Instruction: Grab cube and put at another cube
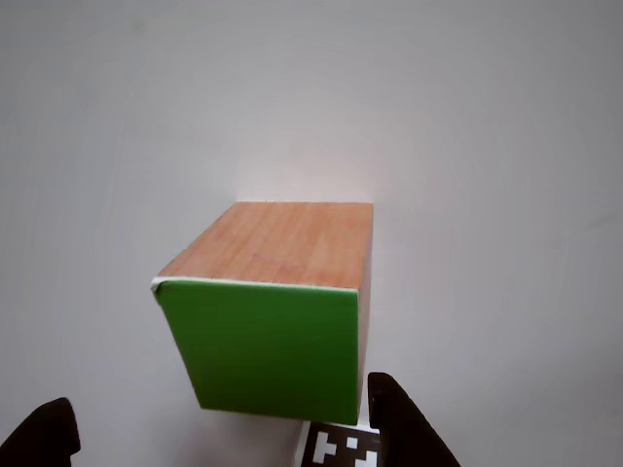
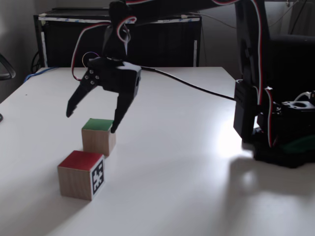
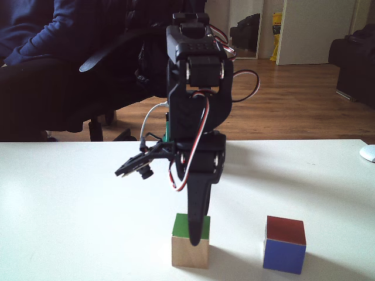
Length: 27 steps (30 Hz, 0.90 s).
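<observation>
Grasp not made yet. In a fixed view, going left to right: marker cube (image 2: pixel 81 175) sits on the table (image 2: pixel 197 162), below-left of the gripper (image 2: pixel 92 122) and nearer the camera; wooden cube (image 2: pixel 98 136) is just beside it, directly under the gripper's right-hand fingertip. Fingers spread wide, nothing between them; one tip hangs in the air left of the wooden cube, the other sits at the edge of its green top, contact unclear. In the other view the wooden cube (image 1: pixel 268 306) sits ahead between the two tips, marker cube (image 1: pixel 341 448) peeking just beside the right one. Left to do, as I judge it: descend, centre, close, lift, place at marker cube. Both cubes are already close together, so the carry looks short.
</observation>
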Available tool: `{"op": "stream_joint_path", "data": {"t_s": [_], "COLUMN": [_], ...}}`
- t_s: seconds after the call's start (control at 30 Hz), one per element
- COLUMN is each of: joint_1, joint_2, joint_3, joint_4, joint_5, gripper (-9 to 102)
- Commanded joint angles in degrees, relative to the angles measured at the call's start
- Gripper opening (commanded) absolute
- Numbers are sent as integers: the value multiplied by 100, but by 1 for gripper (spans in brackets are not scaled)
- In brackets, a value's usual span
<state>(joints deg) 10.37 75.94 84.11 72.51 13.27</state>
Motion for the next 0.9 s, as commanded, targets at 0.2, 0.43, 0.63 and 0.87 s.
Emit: {"op": "stream_joint_path", "data": {"t_s": [0.2, 0.43, 0.63, 0.87], "joint_1": [18, 132, 105, 132], "joint_2": [-202, -756, -914, -905], "joint_3": [-615, -1195, -1292, -1371], "joint_4": [-18, 26, 79, 97], "joint_5": [79, 149, 185, 185], "gripper": [46, 46, 46, 46]}}
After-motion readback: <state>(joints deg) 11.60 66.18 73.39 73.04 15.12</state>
